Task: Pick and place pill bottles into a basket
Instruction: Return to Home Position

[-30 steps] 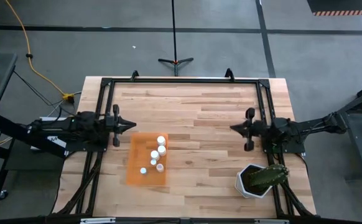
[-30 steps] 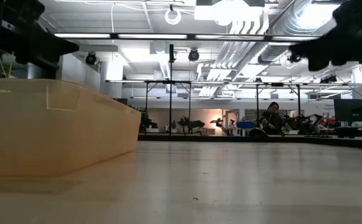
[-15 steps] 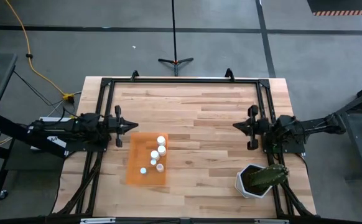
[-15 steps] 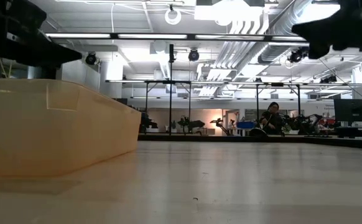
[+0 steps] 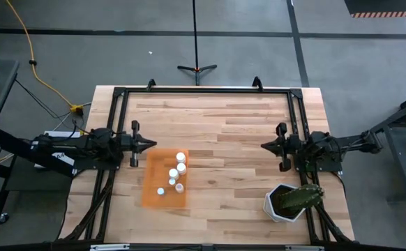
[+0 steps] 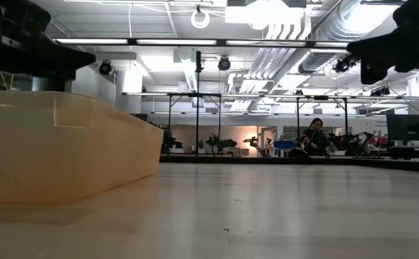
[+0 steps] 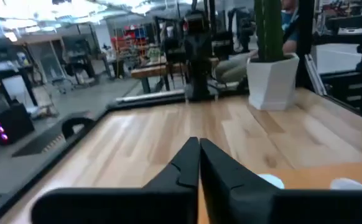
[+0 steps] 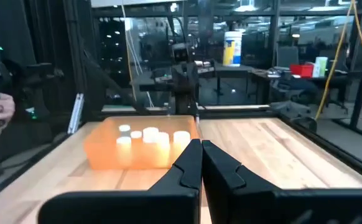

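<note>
Left tool (image 5: pixel 150 143) beside basket (image 5: pixel 151 196); pill bottles (image 5: pixel 176 171) inside, hidden in low view

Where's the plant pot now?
In the high view, the plant pot stands at the table's lower right corner, beside the right arm, far from the orange tray.

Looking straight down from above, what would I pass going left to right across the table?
Left gripper, slightly open → flat translucent orange tray holding the small white pill bottles → bare stretch of wooden table → right gripper, shut → white hexagonal pot with a green plant.
</note>
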`<state>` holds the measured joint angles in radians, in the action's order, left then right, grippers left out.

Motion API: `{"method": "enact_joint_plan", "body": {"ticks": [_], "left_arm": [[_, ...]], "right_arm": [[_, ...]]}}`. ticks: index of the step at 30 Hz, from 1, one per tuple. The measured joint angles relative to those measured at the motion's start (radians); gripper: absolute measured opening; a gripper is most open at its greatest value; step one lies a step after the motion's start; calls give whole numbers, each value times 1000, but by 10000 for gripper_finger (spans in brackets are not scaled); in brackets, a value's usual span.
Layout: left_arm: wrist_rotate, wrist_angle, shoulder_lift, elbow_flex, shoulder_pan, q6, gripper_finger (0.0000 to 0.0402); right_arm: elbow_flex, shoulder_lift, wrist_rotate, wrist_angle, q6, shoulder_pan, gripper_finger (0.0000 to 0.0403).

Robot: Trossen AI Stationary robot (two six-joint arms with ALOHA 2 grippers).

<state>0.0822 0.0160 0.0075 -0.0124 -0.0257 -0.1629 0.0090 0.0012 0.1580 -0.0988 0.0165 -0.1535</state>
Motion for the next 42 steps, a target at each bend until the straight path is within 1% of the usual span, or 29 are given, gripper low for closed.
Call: {"method": "enact_joint_plan", "body": {"ticks": [2, 4, 6, 10, 15, 19, 24, 27, 31, 32, 35, 37, 42], "left_arm": [[3, 13, 9, 0, 0, -13, 60], [5, 11, 8, 0, 0, -19, 63], [4, 12, 7, 0, 0, -32, 59], [-6, 10, 10, 0, 0, -42, 39], [-83, -4, 10, 0, 0, -35, 30], [-91, -4, 9, 0, 0, -34, 54], [-74, -4, 9, 1, 0, -16, 87], [-74, -4, 9, 1, 0, -16, 95], [-73, -3, 9, 1, 0, -16, 94], [-73, -3, 9, 1, 0, -7, 93], [-85, -3, 9, 1, 0, 146, 92], [-88, -3, 9, 1, 0, 216, 92], [-90, -4, 9, 2, 0, 246, 90]], "right_arm": [[0, 3, 8, 8, 0, 0, 0], [0, 8, 7, 15, -8, 0, 0], [0, 8, 6, 43, -15, 0, 0], [0, 11, 7, 45, 9, 0, 0], [0, 11, 6, 46, 5, 0, 0], [0, 11, 7, 47, 4, 0, 0], [0, 11, 6, 48, 3, 0, 0], [0, 11, 6, 49, 2, 0, 0], [0, 11, 7, 49, 2, 0, 0], [0, 11, 6, 49, 2, 0, 0], [0, 11, 7, 49, 2, 0, 0], [0, 11, 7, 50, 2, 0, 0], [0, 11, 7, 50, 2, 0, 0]]}}
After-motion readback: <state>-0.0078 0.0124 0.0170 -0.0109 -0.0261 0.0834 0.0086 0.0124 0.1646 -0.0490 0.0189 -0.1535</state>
